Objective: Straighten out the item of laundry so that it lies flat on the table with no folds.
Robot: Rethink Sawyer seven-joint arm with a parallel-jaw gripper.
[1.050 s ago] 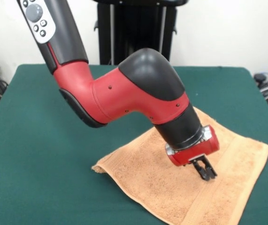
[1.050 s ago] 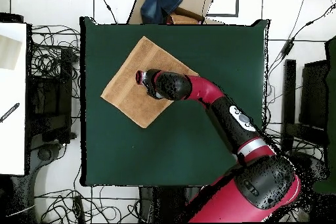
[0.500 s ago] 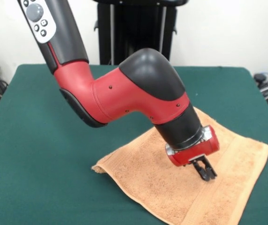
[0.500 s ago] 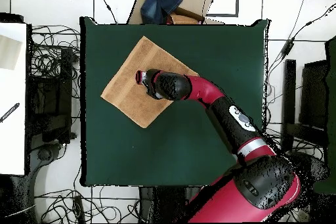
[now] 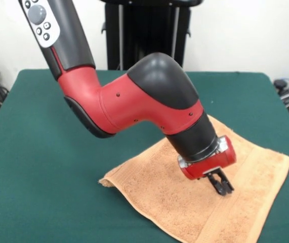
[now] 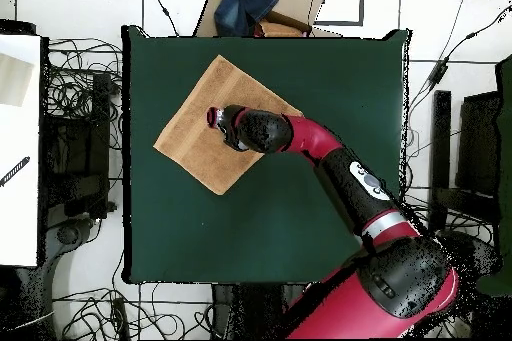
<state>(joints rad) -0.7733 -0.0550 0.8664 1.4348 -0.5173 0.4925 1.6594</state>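
The peach-orange towel (image 5: 164, 195) is spread as a diamond on the green table (image 5: 38, 152), in the front view near the front right. Its left corner (image 5: 106, 180) curls up slightly. A band stripe runs along its right hem. My gripper (image 5: 223, 187) points down over the towel's middle-right part, fingers pressed together, tips at or just above the cloth; whether they touch I cannot tell. In the overhead view the towel (image 6: 190, 142) lies in the table's (image 6: 300, 207) upper left, and the gripper (image 6: 212, 117) is over its centre. The arm hides part of the towel.
A cardboard box with a blue cloth (image 6: 255, 2) sits just beyond the table's top edge in the overhead view. A white desk (image 6: 18, 147) stands to the left. Cables (image 6: 85, 77) lie on the floor around the table.
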